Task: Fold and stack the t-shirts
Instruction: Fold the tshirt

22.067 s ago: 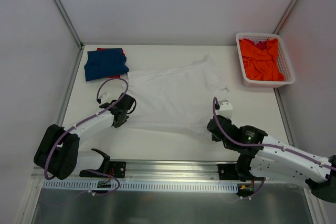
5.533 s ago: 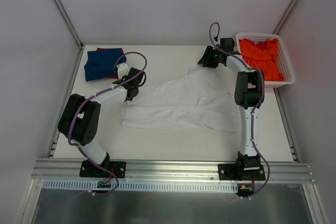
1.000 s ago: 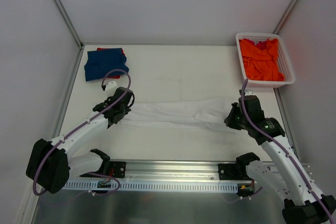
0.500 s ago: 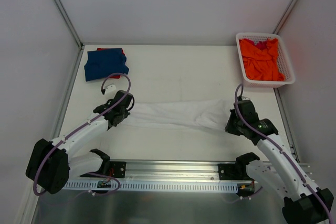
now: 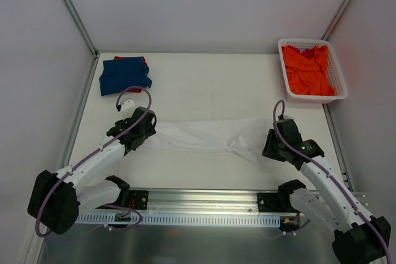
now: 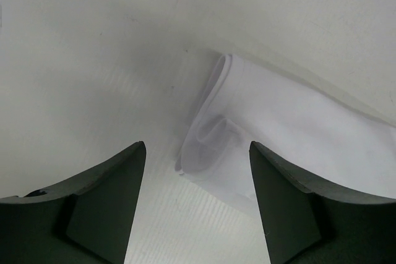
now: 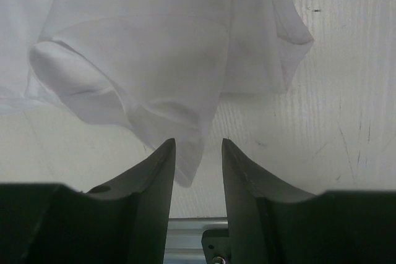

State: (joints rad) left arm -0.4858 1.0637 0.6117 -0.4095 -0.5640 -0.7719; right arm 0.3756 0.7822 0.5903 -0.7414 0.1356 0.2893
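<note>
The white t-shirt lies as a long narrow strip across the middle of the table. My left gripper stands open at the strip's left end; in the left wrist view the folded end lies just ahead of the wide-apart jaws. At the right end my right gripper is open, and a loose corner of the white cloth reaches down between its jaws. A folded dark blue t-shirt lies at the far left on a red one. An orange t-shirt fills the basket.
The white lattice basket stands at the far right corner. A metal rail runs along the near edge, close behind my right gripper. Enclosure walls bound the table on the left, back and right.
Both grippers have opened and let go of the white t-shirt's ends. The strip has settled on the table, its right end sagging nearer.
</note>
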